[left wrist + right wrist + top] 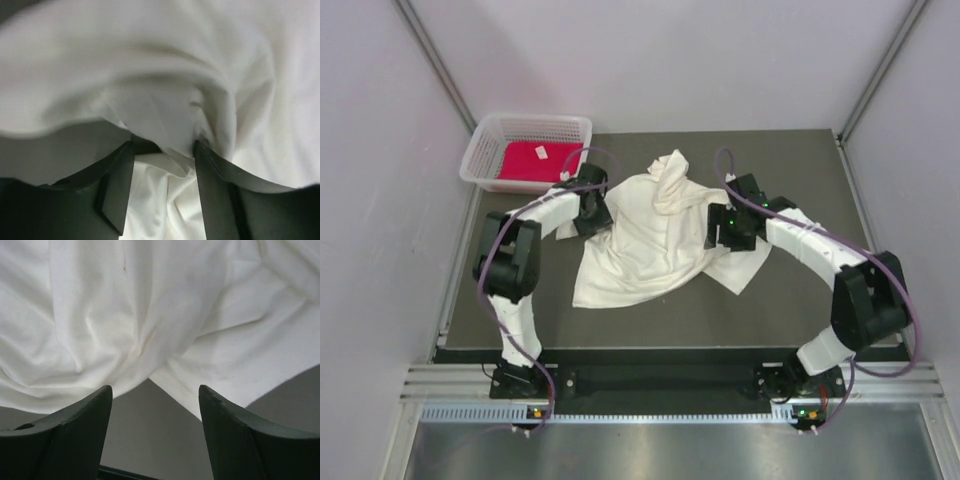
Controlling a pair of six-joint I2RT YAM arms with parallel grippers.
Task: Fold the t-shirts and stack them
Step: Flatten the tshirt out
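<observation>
The cream-white t-shirt (645,235) lies crumpled in the middle of the dark table, bunched up at its far end. My left gripper (592,205) sits at the shirt's left edge. In the left wrist view its jaws (164,150) stand apart, with loose white cloth (150,75) draped over the tips and lying between the fingers (117,185). My right gripper (725,228) is at the shirt's right edge. It is open (155,395), grey table and some white cloth showing between the fingers, and a hem of the cloth (150,305) lies just ahead. The red-magenta t-shirt (535,160) lies in the basket.
A white plastic mesh basket (480,165) stands at the table's far left corner. Pale walls close in on both sides and at the back. Bare dark table (790,160) shows to the right of the shirt and along the near edge.
</observation>
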